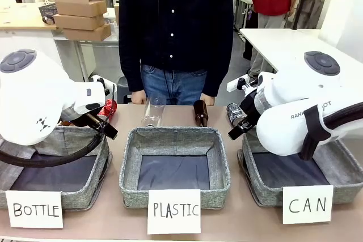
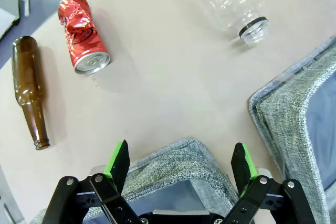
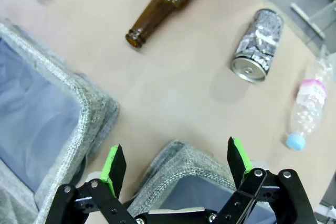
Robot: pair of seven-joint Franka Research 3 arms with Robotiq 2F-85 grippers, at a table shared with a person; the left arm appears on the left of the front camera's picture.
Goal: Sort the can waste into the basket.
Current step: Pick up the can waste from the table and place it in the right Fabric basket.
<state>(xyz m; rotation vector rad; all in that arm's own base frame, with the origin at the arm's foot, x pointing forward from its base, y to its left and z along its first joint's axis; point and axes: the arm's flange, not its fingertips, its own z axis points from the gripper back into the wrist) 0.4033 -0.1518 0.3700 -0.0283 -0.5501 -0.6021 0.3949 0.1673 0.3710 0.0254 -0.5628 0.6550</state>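
In the front view, 3 grey baskets are seen in a row on the desk point(image 1: 127, 225): the BOTTLE basket point(image 1: 79, 135) at the left, the PLASTIC basket point(image 1: 170, 134) in the middle and the CAN basket point(image 1: 261, 194) at the right. The left arm is held over the BOTTLE basket and the right arm over the CAN basket. The red can point(image 1: 108, 108) is partly seen behind the left arm. The black-and-silver can point(image 1: 235, 113) lies beyond the far left corner of the CAN basket, just beside the right arm. A clear bottle point(image 1: 153, 109) and a brown bottle point(image 1: 200, 111) lie between the 2 cans, before a person point(image 1: 176, 26) standing at the far edge

In the left wrist view, the left claw point(image 2: 181, 155) is released, its jaws spread wide with nothing between them, over a corner of the BOTTLE basket point(image 2: 173, 163). The red can point(image 2: 81, 35), dented and on its side, is found up and to the left, well apart from the claw. A second brown bottle point(image 2: 30, 90) lies beside it

In the right wrist view, the right claw point(image 3: 176, 153) is likewise released and spread, over a corner of the CAN basket point(image 3: 191, 163). The black-and-silver can point(image 3: 258, 45) lies on its side on the desk, outside that basket, ahead and to the right of the claw and apart from it. It is flanked by the brown bottle point(image 3: 163, 1) and a small plastic bottle point(image 3: 304, 108) with a blue cap
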